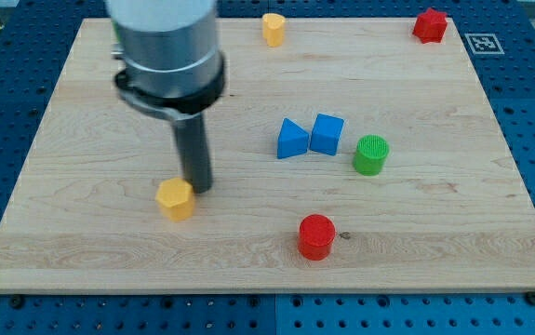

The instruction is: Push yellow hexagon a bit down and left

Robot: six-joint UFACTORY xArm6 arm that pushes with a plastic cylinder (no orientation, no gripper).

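The yellow hexagon [175, 198] lies on the wooden board [81, 112] at the view's lower left of centre. My tip [198, 189] stands just to the hexagon's upper right, touching or almost touching it. The dark rod rises from there into the grey arm body at the view's top left.
A second yellow block [274, 29] sits at the board's top edge. A red block [430, 25] is at the top right. A blue triangle [291, 140], a blue cube [327, 134] and a green cylinder [371, 154] cluster right of centre. A red cylinder [316, 236] sits lower centre.
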